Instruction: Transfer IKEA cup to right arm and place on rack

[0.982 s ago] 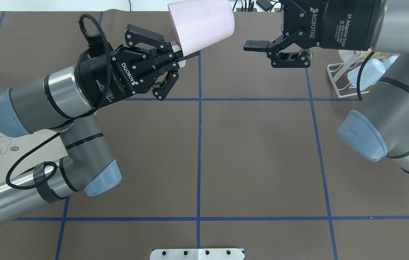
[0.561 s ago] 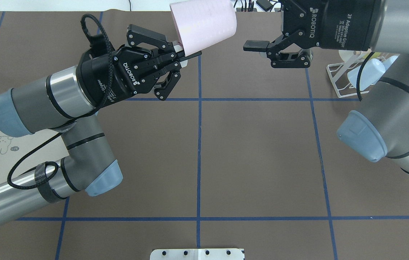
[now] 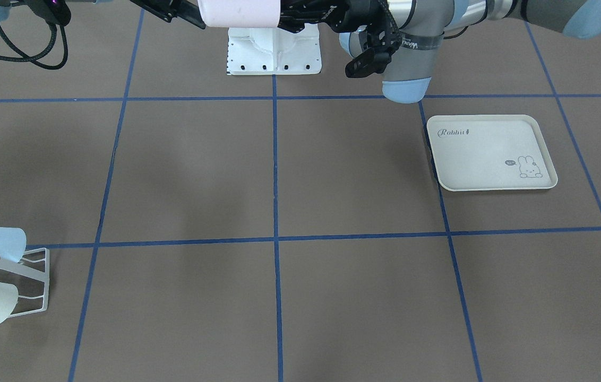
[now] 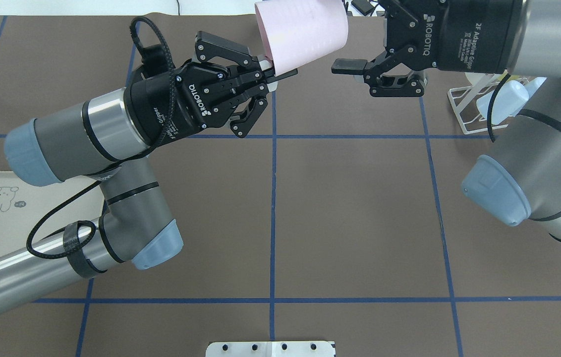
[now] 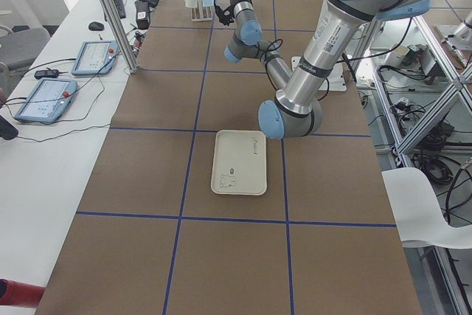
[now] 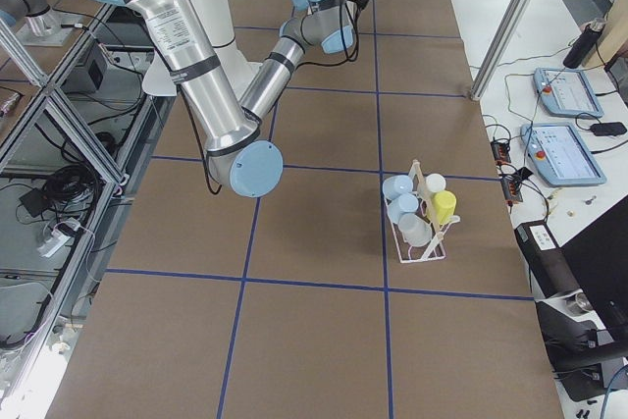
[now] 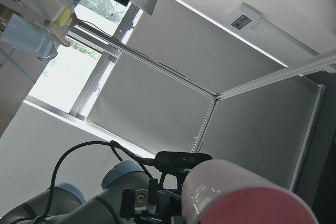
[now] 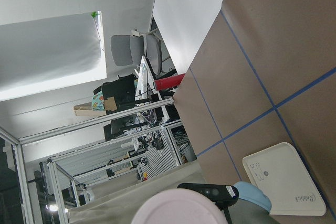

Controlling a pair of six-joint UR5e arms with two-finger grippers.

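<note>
Fig.: L gripper (image 4: 273,79) is pinching pink IKEA cup (image 4: 305,32) by its rim near bench far edge; R gripper (image 4: 360,74), jaws wide & empty, is facing it; rack (image 4: 464,106) is sitting at far-right corner.

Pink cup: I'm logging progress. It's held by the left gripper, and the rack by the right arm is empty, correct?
Not empty: the exterior right view shows the rack carrying several cups. The left gripper does hold the pink cup.

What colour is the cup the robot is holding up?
Pale pink. The cup shows best in the overhead view.
</note>
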